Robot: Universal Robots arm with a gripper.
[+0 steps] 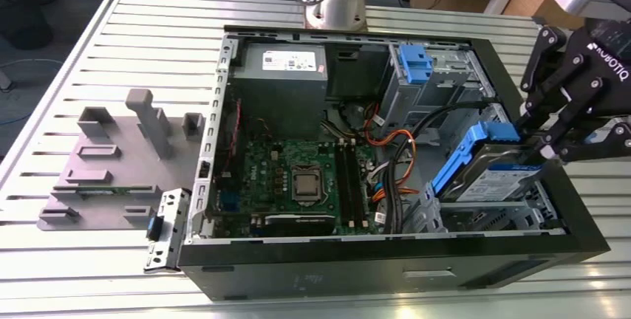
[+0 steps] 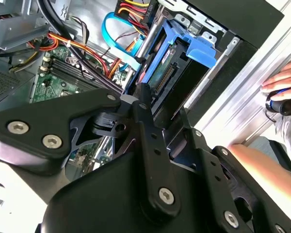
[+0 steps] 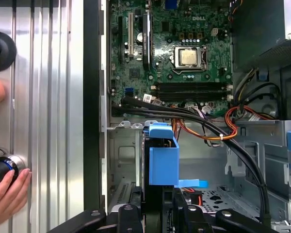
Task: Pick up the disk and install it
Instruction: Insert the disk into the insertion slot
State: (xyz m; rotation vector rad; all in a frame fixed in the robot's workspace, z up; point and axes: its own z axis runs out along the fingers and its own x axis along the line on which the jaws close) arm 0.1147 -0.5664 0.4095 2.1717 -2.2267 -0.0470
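While the gripper [image 1: 540, 153] is clamped on the disk [image 1: 490, 175], the drive sits tilted inside the open PC case [image 1: 394, 256], in the corner on the exterior view's right. Its low end is down at the metal drive cage [image 1: 493, 215] and its high end is up at the gripper. The label side faces sideways. Can't tell whether it's on the cage rails or just resting against them.

In the first wrist view the blue carrier [image 3: 162, 158] shows edge-on, with black gripper linkage on both sides of it. The motherboard [image 3: 184, 58] lies beyond, and black cables [image 3: 208, 128] cross between the two. The second wrist view shows the blue end tab [image 2: 203, 51] on the end away from the gripper.

Elsewhere in the case, the grey power supply [image 1: 281, 64] with its white sticker is in the far corner. A lone blue latch [image 1: 414, 60] sits on the upper bay, well apart from the disk.

The case stands on a slatted metal surface [image 1: 148, 23]. A grey fixture block [image 1: 108, 164] lies on the exterior view's left of it. A person's hand [image 3: 5, 194] rests on a black knob just beside the case wall.
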